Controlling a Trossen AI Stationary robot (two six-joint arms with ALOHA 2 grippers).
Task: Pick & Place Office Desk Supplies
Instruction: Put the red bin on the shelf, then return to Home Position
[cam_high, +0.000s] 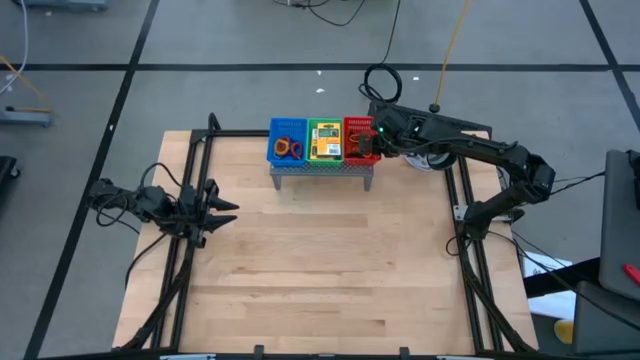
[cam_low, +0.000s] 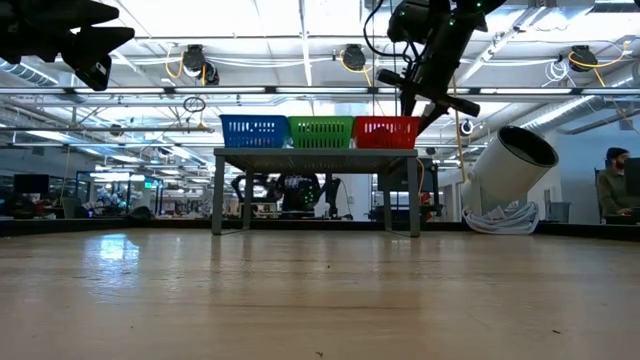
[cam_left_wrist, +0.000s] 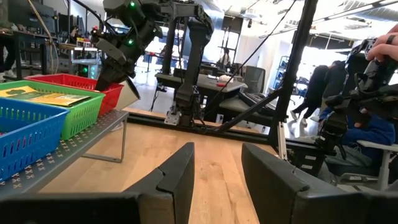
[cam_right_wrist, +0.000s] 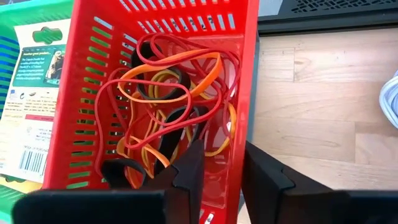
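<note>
The big pale wooden tabletop (cam_high: 320, 260) was mostly bare, and at its far edge stood a grey metal shelf with holes (cam_high: 322, 168) carrying three little plastic baskets side by side. The blue plastic basket (cam_high: 287, 140) held a few small rings, the green plastic basket (cam_high: 325, 141) held a flat yellow packet with a green label (cam_right_wrist: 32, 106), and the red plastic basket (cam_right_wrist: 161, 74) held a tangle of thin red, orange and yellow rubber bands (cam_right_wrist: 168, 106) with some dark loops. The right arm stretched across from its side and bent down, so the right end effector (cam_right_wrist: 217, 168) hung right above the red basket, one finger inside it and one finger past its wall. Its fingers were a little apart, and nothing looked pinched between them. If it went lower, a finger might bump the basket wall and push the basket off the shelf, or a band might snag and get pulled back out. The left end effector (cam_left_wrist: 214, 180) waited partly open and empty, high by the left edge, well apart from the shelf.
</note>
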